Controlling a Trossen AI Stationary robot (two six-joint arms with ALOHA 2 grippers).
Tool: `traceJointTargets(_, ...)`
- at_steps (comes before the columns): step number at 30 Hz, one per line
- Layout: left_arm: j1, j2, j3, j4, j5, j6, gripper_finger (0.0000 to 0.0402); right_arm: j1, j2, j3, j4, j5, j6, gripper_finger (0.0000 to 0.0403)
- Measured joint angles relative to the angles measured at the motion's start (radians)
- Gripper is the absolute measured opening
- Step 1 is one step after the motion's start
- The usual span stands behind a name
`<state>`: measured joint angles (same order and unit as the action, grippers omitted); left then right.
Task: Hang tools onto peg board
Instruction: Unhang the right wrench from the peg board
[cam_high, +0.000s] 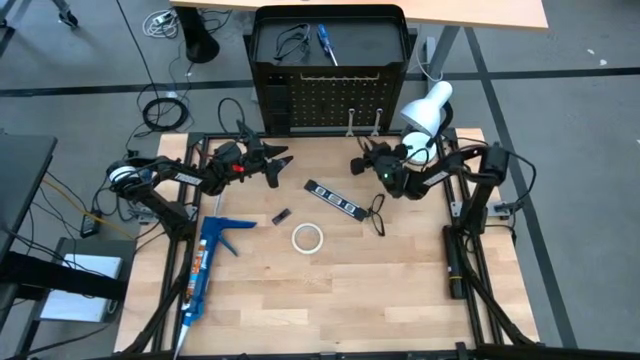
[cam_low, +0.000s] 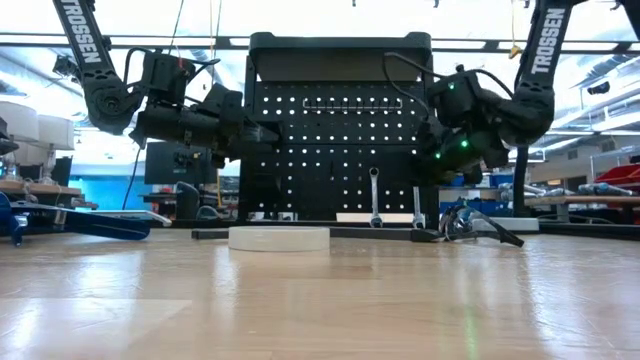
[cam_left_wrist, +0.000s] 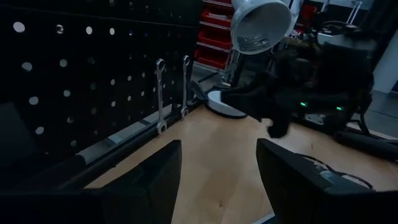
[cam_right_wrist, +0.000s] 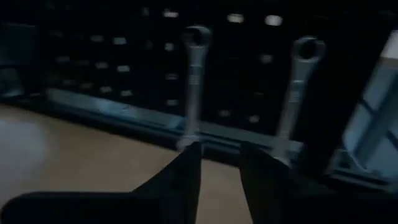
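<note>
The peg board (cam_high: 330, 100) stands upright at the table's far edge. Two silver wrenches (cam_right_wrist: 193, 81) (cam_right_wrist: 295, 87) hang on it by their ring ends, low on its right part. My right gripper (cam_right_wrist: 221, 168) is level in front of them, its fingers a little apart with nothing between them. My left gripper (cam_left_wrist: 217, 174) hovers open and empty before the board's left part (cam_high: 280, 160). On the table lie a white tape ring (cam_high: 307, 237), a black strip with white marks (cam_high: 333, 198) and a pair of black-framed glasses.
A white desk lamp (cam_high: 428, 108) stands at the board's right end, close behind my right arm. A blue caulking gun (cam_high: 205, 265) lies near the table's left edge, and a small black piece (cam_high: 282, 216) lies near the tape ring. A blue-handled screwdriver (cam_high: 326, 43) rests in the board's top tray.
</note>
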<state>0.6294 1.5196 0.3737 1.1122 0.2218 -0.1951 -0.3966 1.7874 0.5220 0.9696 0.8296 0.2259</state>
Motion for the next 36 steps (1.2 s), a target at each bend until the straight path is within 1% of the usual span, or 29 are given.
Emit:
traceJointTargets(1,0.000,0.000,0.000,-0.001,0.000,0.000,0.0213,-0.020,0.000,-0.001,-0.002,-0.011,0.011,0.0125)
traceJointTargets(2,0.000,0.000,0.000,-0.002,0.000,0.000,0.0213,-0.043,0.000,-0.001,-0.003,-0.055,0.029,0.0134)
traceJointTargets(5,0.000,0.000,0.000,-0.003,0.000,0.000,0.0213,-0.120,-0.005,-0.001,-0.029,-0.287,0.071,0.0160)
traceJointTargets(6,0.000,0.000,0.000,-0.003,0.000,0.000,0.0213,-0.141,-0.006,-0.001,-0.045,-0.345,0.070,0.0168)
traceJointTargets(7,0.000,0.000,0.000,-0.003,0.000,0.000,0.0213,-0.158,-0.006,-0.001,-0.065,-0.378,0.066,0.0175)
traceJointTargets(11,0.000,0.000,0.000,-0.004,0.000,0.007,0.0213,-0.204,-0.006,-0.012,-0.092,-0.384,0.066,0.0192)
traceJointTargets(19,0.001,0.000,0.000,-0.004,0.000,0.030,0.0213,-0.264,-0.006,-0.064,-0.083,-0.378,0.018,0.0197)
traceJointTargets(24,0.001,0.000,0.000,-0.004,0.000,0.030,0.0213,-0.296,-0.006,-0.071,-0.079,-0.389,-0.106,0.0216)
traceJointTargets(26,0.001,0.000,0.000,-0.004,0.000,0.030,0.0213,-0.307,-0.006,-0.071,-0.055,-0.438,-0.121,0.0225)
traceJointTargets(28,0.001,0.000,0.000,-0.004,0.000,0.030,0.0213,-0.322,-0.008,-0.071,-0.017,-0.515,-0.122,0.0233)
traceJointTargets(30,0.001,0.000,0.000,-0.004,0.000,0.030,0.0213,-0.345,-0.009,-0.067,-0.014,-0.590,-0.113,0.0239)
traceJointTargets(31,0.001,0.000,0.000,-0.004,0.000,0.030,0.0213,-0.357,-0.009,-0.065,-0.024,-0.610,-0.108,0.0241)
traceJointTargets(36,0.001,0.000,0.000,-0.008,0.000,0.031,0.0213,-0.403,-0.009,-0.065,-0.065,-0.617,-0.146,0.0244)
